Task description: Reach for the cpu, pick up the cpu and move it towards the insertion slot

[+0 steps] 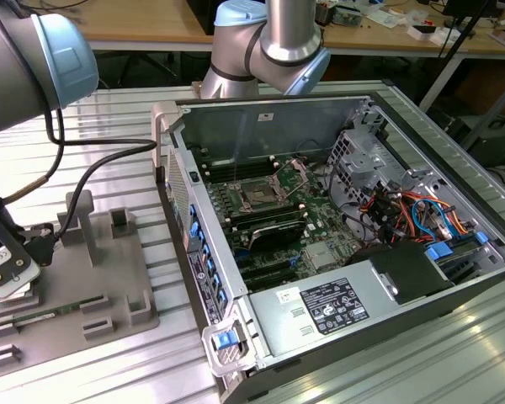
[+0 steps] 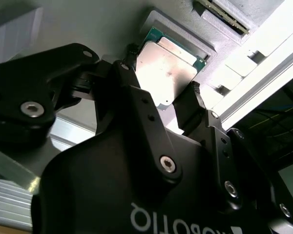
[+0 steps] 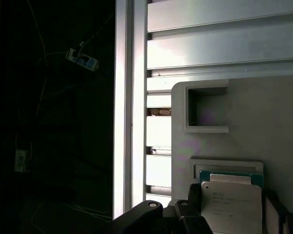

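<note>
Pincer point(image 2: 162, 68) at one cpu point(image 3: 230, 202), one insertion slot point(image 1: 259, 195)

Table point(image 1: 109, 135): silver metal, long ridged slats, seen in exterior view. 2 things lie on it.

1: flat grey plate point(image 1: 109, 282), at exterior view's left, with small raised blocks and 1 tall post on top.

2: big open computer case point(image 1: 269, 126), on its side, at exterior view's right, just beside plate.

First wrist view: plate point(image 3: 263, 122) edge on slats point(image 3: 210, 44).
</note>
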You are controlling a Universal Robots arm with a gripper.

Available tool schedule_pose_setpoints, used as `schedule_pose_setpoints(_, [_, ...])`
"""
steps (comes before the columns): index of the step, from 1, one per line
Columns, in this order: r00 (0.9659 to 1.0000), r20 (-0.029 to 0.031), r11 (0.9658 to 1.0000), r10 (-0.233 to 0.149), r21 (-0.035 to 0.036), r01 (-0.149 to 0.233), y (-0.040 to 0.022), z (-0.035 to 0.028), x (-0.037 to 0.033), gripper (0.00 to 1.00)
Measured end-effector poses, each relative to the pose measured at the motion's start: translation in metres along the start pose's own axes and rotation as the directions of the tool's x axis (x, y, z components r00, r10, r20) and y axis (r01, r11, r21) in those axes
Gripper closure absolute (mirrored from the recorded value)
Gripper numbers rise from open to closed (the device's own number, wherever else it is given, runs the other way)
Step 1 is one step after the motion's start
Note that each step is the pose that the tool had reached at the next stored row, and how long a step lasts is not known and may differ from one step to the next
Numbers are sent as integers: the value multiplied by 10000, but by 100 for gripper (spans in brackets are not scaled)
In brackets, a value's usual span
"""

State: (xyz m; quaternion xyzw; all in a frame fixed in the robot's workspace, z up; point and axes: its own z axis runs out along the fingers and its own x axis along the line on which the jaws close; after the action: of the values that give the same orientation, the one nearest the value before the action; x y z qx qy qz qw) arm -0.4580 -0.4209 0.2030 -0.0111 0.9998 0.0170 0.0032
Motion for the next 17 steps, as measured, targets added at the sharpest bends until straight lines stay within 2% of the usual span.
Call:
schedule_pose_setpoints(2, [10000, 0, 10000, 0, 0, 0, 4, -135, -1, 45])
schedule_pose_setpoints(4, [10000, -1, 10000, 0, 0, 0, 5, -164, -1, 45])
schedule_pose_setpoints(5, [10000, 1, 10000, -1, -4, 1, 8, -244, -2, 45])
schedule_pose_setpoints(17, [10000, 1, 10000, 0, -7, 0, 9, -280, -2, 45])
